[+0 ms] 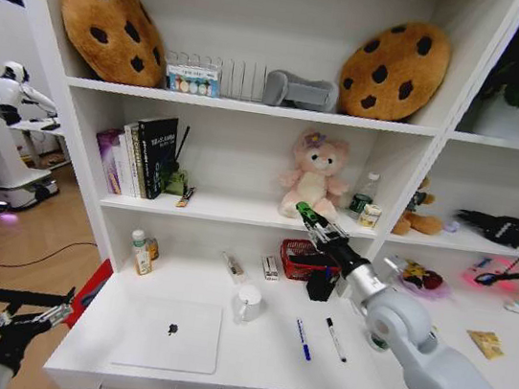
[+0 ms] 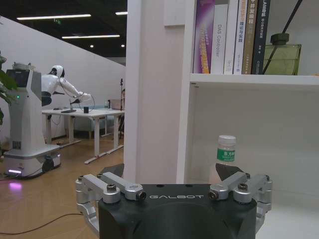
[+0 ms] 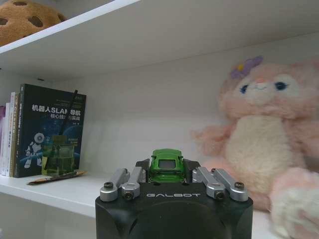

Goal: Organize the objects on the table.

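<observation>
While the left hand (image 1: 29,319) idles spread beside the counter (image 1: 256,359), the right hand (image 3: 167,172) pinches the green toy car (image 3: 166,165) before the pink plush (image 3: 259,134).

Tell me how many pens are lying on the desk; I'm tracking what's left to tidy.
2. The blue pen lies right of the laptop; the black pen lies beside it, further right. The right arm could hide others.
</observation>
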Motion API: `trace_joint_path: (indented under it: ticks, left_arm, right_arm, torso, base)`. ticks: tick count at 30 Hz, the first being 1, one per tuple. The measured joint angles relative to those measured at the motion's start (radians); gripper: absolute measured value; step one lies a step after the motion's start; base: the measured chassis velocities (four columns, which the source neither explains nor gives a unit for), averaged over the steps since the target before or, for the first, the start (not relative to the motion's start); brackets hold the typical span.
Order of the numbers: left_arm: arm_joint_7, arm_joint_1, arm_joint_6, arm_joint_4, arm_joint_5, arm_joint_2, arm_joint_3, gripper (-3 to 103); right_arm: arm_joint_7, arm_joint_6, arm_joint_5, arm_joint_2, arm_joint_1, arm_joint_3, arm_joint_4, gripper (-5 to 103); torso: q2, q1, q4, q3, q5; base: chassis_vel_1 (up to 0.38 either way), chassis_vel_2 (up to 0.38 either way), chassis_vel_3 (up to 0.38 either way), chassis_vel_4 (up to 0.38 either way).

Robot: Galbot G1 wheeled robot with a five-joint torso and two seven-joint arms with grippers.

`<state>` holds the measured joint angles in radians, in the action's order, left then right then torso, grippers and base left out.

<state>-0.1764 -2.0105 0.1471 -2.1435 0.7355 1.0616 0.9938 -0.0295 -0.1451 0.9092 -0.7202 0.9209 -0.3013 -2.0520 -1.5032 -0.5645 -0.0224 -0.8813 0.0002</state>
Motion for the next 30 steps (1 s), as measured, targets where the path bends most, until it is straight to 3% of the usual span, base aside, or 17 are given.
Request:
trace_joint_path:
  ticks: [1, 2, 3, 5, 13, 30]
  left_arm:
    - [0.0, 0.0, 0.0, 0.0, 0.0, 0.0, 0.0, 100]
    - [0.0, 0.0, 0.0, 0.0, 0.0, 0.0, 0.0, 100]
    - [0.0, 0.0, 0.0, 0.0, 0.0, 0.0, 0.0, 100]
    - [0.0, 0.0, 0.0, 0.0, 0.0, 0.0, 0.0, 100]
    - [0.0, 0.0, 0.0, 0.0, 0.0, 0.0, 0.0, 100]
    - [0.0, 0.0, 0.0, 0.0, 0.0, 0.0, 0.0, 100]
  right_arm:
    - [0.0, 0.0, 0.0, 0.0, 0.0, 0.0, 0.0, 35]
    - [-0.004, -0.008, 0.022, -0.014, -0.123, 0.111, 0.068, 35]
    - [-0.004, -0.008, 0.022, -0.014, -0.123, 0.111, 0.068, 35]
    - [-0.005, -0.01, 0.025, -0.061, -0.318, 0.297, 0.179, 35]
    - [-0.018, -0.014, 0.028, -0.164, -0.543, 0.556, 0.333, 35]
    - [-0.071, -0.044, 0.08, -0.194, -0.629, 0.642, 0.413, 35]
  torso:
    - [0.0, 0.0, 0.0, 0.0, 0.0]
    - [0.0, 0.0, -0.0003, 0.0, 0.0]
    - [0.0, 0.0, -0.0003, 0.0, 0.0]
    - [0.0, 0.0, 0.0002, 0.0, -0.0002]
    - [0.0, 0.0, 0.0001, 0.0, -0.0003]
    - [0.0, 0.0, -0.0001, 0.0, -0.0003]
  base:
    - [0.0, 0.0, 0.0, 0.0]
    - [0.0, 0.0, 0.0, 0.0]
    - [0.0, 0.0, 0.0, 0.0]
    - [0.0, 0.0, 0.0, 0.0]
    - [0.0, 0.0, 0.0, 0.0]
    - [0.0, 0.0, 0.0, 0.0]
